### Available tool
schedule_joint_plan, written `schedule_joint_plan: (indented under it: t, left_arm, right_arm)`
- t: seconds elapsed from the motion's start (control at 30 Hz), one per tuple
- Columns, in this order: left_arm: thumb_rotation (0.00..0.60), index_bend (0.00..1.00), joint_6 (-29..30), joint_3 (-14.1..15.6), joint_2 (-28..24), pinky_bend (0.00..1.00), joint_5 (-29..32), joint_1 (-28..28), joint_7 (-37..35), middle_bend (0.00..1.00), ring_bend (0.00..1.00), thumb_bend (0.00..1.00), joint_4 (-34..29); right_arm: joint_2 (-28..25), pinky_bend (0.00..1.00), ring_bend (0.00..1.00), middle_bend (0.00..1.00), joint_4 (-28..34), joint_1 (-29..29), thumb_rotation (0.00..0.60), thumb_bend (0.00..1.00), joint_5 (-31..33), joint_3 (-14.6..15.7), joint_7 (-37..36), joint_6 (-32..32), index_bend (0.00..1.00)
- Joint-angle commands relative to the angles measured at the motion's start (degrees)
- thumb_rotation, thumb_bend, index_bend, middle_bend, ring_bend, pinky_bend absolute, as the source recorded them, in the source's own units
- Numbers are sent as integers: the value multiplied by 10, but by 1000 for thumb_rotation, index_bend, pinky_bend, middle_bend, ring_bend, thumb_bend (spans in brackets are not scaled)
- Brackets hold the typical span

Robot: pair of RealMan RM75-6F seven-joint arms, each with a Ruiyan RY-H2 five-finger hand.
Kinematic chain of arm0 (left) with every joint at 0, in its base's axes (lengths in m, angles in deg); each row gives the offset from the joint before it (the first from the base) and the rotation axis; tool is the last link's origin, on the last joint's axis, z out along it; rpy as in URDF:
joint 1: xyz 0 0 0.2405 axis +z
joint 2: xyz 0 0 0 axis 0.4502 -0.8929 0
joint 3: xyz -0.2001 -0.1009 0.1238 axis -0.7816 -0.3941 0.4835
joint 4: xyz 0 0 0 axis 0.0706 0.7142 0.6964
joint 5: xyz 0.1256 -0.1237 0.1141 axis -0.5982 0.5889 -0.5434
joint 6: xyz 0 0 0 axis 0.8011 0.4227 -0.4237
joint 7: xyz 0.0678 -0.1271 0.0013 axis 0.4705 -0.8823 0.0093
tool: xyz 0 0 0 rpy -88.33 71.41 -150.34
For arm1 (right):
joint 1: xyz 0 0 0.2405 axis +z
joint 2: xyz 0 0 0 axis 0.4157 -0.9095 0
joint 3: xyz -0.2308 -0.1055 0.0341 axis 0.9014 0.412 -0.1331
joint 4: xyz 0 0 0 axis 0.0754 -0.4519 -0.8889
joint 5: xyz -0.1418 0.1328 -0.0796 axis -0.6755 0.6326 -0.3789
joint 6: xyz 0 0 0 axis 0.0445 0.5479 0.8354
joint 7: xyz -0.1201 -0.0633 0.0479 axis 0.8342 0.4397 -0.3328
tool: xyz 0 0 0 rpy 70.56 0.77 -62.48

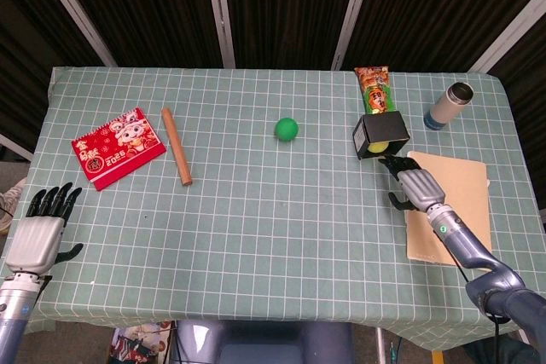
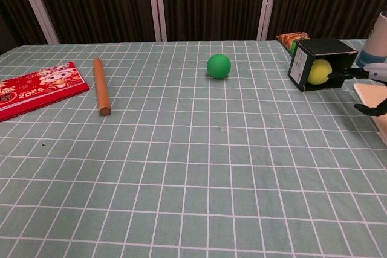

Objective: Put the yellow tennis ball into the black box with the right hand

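The ball [image 2: 320,71] sat inside the box [image 2: 321,49], which lay on its side on the worktop [image 1: 281,210] with its opening toward the right hand [image 1: 410,185]. That hand was released, fingers apart, holding nothing, just beside the opening. The left hand [image 1: 39,235] rested released at the worktop's near left edge. A green ball [image 1: 287,129] lay well apart from the box, near the worktop's middle.

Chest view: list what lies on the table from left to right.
Red booklet → wooden stick → green ball → black box holding the tennis ball → right hand.
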Motion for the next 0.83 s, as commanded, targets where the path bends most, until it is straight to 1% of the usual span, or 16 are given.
schedule_joint_plan:
  t: [0.03,0.13,0.27,0.33,0.37,0.43,0.5,0.57,0.6,0.7,0.83]
  left_arm:
    - [600,0,19,7,-9,0,-20,10,-14,0,0,159,-7]
    - [600,0,38,14,-18,0,-42,19,-34,0,0,158,-11]
    - [600,0,51,20,-32,0,-57,27,-69,0,0,158,-11]
    - [600,0,50,22,-38,0,-60,30,-86,0,0,157,-7]
    - [600,0,51,23,-40,0,-61,31,-91,0,0,156,-5]
    - [600,0,58,28,-45,0,-69,37,-103,0,0,146,-3]
    - [600,0,72,30,-50,0,-73,45,-112,0,0,138,-3]
    - [600,0,87,28,-51,0,-73,53,-113,0,0,133,0]
    - [600,0,96,27,-51,0,-74,58,-113,0,0,133,2]
    - [600,0,105,31,-54,0,-80,65,-122,0,0,132,2]
    - [600,0,113,36,-55,0,-92,71,-124,0,0,131,5]
  right_arm:
    - [-39,0,0,0,69,-32,600,521,6,0,35,50,0]
    - [-69,0,0,0,136,-60,600,422,13,0,73,91,0]
    - [-106,0,0,0,230,-114,600,369,26,-1,132,171,0]
    - [-120,0,0,0,279,-156,600,361,34,-2,180,238,0]
    - [-123,0,0,0,293,-171,600,361,36,-1,198,261,0]
    - [-125,0,0,0,328,-219,600,359,43,3,248,330,0]
    - [-122,0,0,0,347,-253,600,359,47,11,274,372,0]
    - [-127,0,0,0,359,-273,600,359,42,23,293,391,0]
    - [-132,0,0,0,366,-280,600,359,36,27,290,397,0]
    - [-136,0,0,0,370,-294,600,359,31,28,302,412,0]
    - [-135,0,0,0,368,-306,600,359,26,20,365,440,0]
